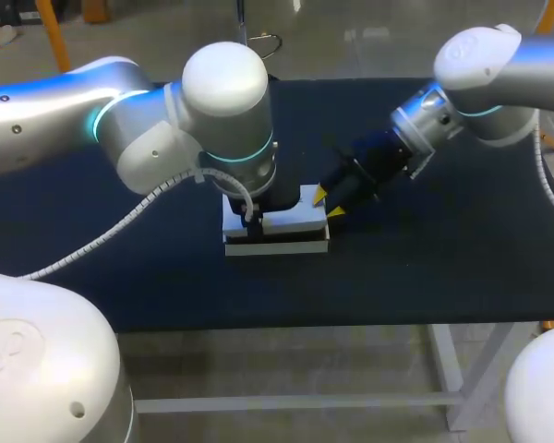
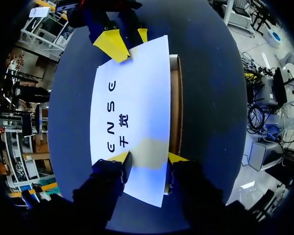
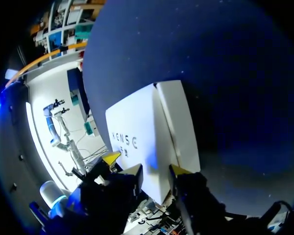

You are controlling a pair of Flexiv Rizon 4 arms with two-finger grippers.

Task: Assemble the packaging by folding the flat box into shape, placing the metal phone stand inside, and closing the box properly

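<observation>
Since the white cardboard box looks light, thin and easily creased, grip it near a fold: the right gripper is part open at its end edge, while the left gripper is spread, with the lid beneath its tips

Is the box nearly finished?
Nearly. The box is folded into shape, lid lying on top. The left tool and right tool are at its ends. A brown strip shows beside the lid, so closing it fully is left. The stand is out of sight.
</observation>
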